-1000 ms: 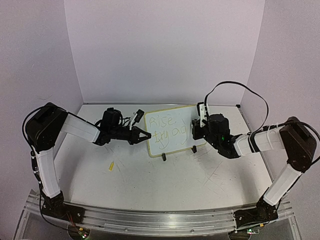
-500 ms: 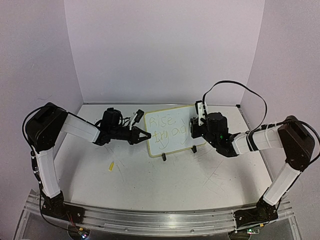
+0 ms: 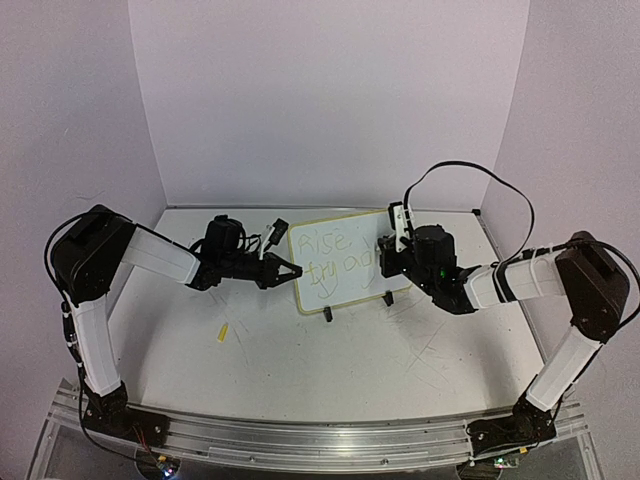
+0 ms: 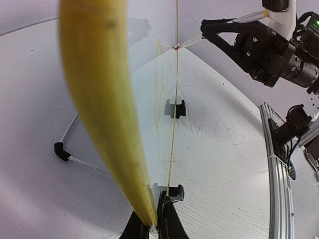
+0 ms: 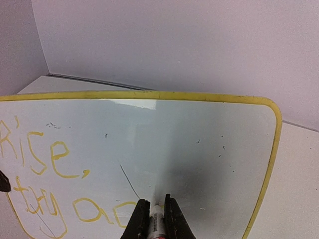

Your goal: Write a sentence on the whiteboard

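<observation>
Small white rectangular whiteboard with pale yellow rim (image 3: 345,262) stands at centre of the top view on the white tabletop (image 3: 330,370), propped on two black clip feet (image 4: 175,108). Left pincer (image 3: 293,270) is clamped on the board's left edge. The left wrist view shows that rim edge-on between the fingers at bottom centre, with the board face not readable there. Right pincer (image 5: 155,216) is closed on a white marker (image 5: 156,224), its tip at the board face. The right wrist view gives the yellow handwriting (image 5: 45,159) clearest: "Rise," with more letters beneath. Only the top view shows a small yellow piece (image 3: 223,331) lying lower left, apart from the board.
</observation>
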Controlling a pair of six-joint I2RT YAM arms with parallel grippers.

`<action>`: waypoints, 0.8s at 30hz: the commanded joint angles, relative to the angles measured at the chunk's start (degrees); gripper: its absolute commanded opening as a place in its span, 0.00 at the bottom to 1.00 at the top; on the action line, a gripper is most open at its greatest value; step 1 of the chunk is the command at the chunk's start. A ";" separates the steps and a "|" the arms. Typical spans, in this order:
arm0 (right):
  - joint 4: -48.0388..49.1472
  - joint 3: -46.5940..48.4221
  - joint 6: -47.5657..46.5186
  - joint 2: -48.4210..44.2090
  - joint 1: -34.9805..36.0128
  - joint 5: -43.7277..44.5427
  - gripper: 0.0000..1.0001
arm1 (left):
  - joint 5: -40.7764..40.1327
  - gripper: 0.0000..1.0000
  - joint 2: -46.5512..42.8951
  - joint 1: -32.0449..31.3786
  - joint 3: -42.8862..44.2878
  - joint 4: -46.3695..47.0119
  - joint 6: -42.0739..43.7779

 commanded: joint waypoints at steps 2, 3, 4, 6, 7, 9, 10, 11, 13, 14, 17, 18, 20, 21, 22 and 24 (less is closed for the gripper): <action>-0.40 -1.37 1.42 0.88 -0.18 -1.32 0.00 | -8.97 0.00 1.50 1.01 0.21 -5.40 6.01; -0.42 -1.63 1.47 0.81 -0.18 -1.43 0.00 | -9.02 0.00 1.54 1.02 0.22 -5.40 6.01; -0.46 -1.82 1.58 0.78 -0.18 -1.53 0.00 | -8.99 0.00 1.54 1.03 0.25 -5.40 6.01; -0.77 -2.11 1.73 0.74 -0.18 -1.60 0.00 | -9.00 0.00 1.56 1.00 0.31 -5.41 6.01; -0.88 -2.33 1.84 0.67 -0.18 -1.56 0.00 | -8.98 0.00 1.57 1.02 0.31 -5.46 6.01; -0.93 -2.80 1.95 0.45 -0.18 -1.22 0.00 | -9.04 0.00 1.55 1.03 0.31 -5.49 6.02; -0.95 -2.98 1.99 0.42 -0.18 -0.81 0.00 | -9.00 0.00 1.54 1.02 0.29 -5.49 6.01; -0.98 -3.09 2.00 0.46 -0.18 -0.52 0.00 | -8.98 0.00 1.55 0.97 0.30 -5.49 6.01; -1.07 -3.09 2.00 0.57 -0.18 0.01 0.00 | -8.92 0.00 1.54 1.01 0.31 -5.49 6.02; -1.11 -3.04 2.02 0.58 -0.18 0.23 0.00 | -8.92 0.00 1.57 1.03 0.31 -5.49 6.02; -1.21 -2.82 2.00 0.61 -0.18 1.27 0.00 | -8.92 0.00 1.54 1.00 0.29 -5.49 6.02; -1.23 -2.73 1.91 0.67 -0.18 1.77 0.00 | -8.90 0.00 1.51 1.02 0.27 -5.49 6.01; -1.22 -2.43 1.66 0.81 -0.18 2.69 0.00 | -8.93 0.00 1.51 1.02 0.19 -5.49 6.05; -1.21 -2.20 1.53 0.86 -0.18 3.10 0.00 | -8.95 0.00 1.55 1.00 0.19 -5.49 6.02; -1.21 -2.00 1.46 0.91 -0.18 3.59 0.00 | -8.89 0.00 1.60 1.01 0.24 -5.49 6.01; -1.14 -1.45 1.19 0.95 -0.18 4.51 0.00 | -8.85 0.00 1.63 1.01 0.27 -5.51 6.01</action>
